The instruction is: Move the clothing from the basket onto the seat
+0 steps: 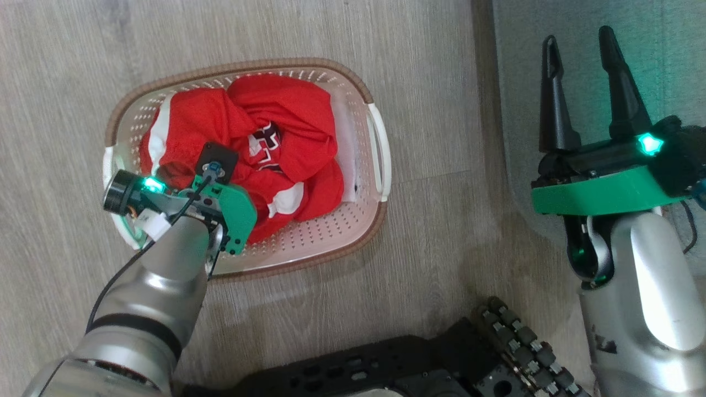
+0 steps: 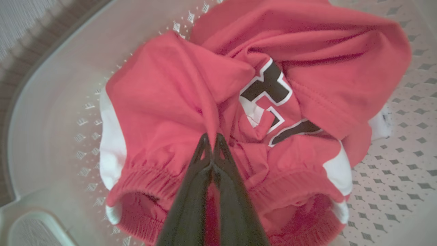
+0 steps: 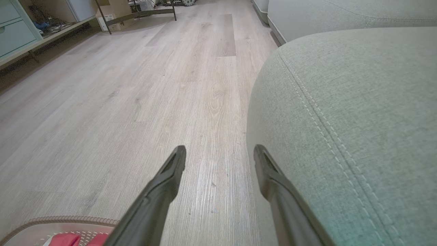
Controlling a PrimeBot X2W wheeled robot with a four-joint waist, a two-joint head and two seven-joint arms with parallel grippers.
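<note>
Head view: the clothing (image 1: pixel 287 110), soft, light and limp by its look, lies bunched in the basket (image 1: pixel 353 82); the right gripper (image 1: pixel 579 44) stands wide open and empty by the seat (image 1: pixel 673 66). Left wrist view: the left gripper (image 2: pixel 212 138) is pinched tight on a raised red fold, probably a fair hold. Right wrist view: seat just beside the spread fingers (image 3: pixel 164 191).

The clothes (image 1: pixel 287 138) in the basket (image 1: pixel 320 240) are soft red cloth with white bits. The basket is smooth white plastic with small holes; its brown rim looks woven. The floor (image 1: pixel 430 82) under the basket is pale wood, matt and grainy. The seat (image 3: pixel 358 102) beside the basket is rough grey-green cloth. My left arm (image 1: pixel 165 275) is shiny silver metal.
</note>
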